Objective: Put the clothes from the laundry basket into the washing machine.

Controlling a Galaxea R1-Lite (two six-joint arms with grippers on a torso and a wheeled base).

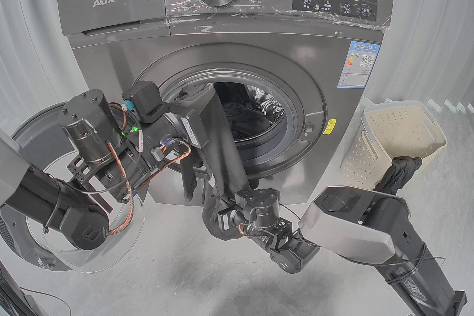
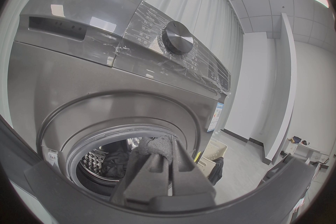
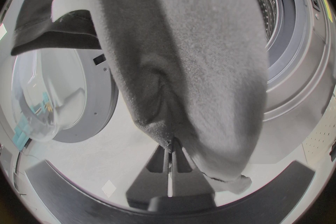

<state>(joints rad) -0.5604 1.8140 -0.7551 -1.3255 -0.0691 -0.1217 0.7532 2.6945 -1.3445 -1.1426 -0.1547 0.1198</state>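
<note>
A long dark grey garment [image 1: 224, 154] hangs down in front of the washing machine's [image 1: 296, 60] open drum [image 1: 261, 107]. My left gripper [image 1: 197, 99] is at the drum's left rim, shut on the garment's top end [image 2: 157, 146]. My right gripper [image 1: 223, 220] is lower, near the floor, shut on a fold of the garment. Dark clothes [image 1: 242, 122] lie inside the drum. The cream laundry basket [image 1: 400, 134] stands to the right of the machine, and a dark garment [image 1: 402, 169] hangs over its front rim.
The machine's round door [image 1: 24, 134] stands swung open on the left, its clear bowl [image 3: 45, 95] close under my left arm. Grey floor lies in front of the machine. White curtains hang behind it.
</note>
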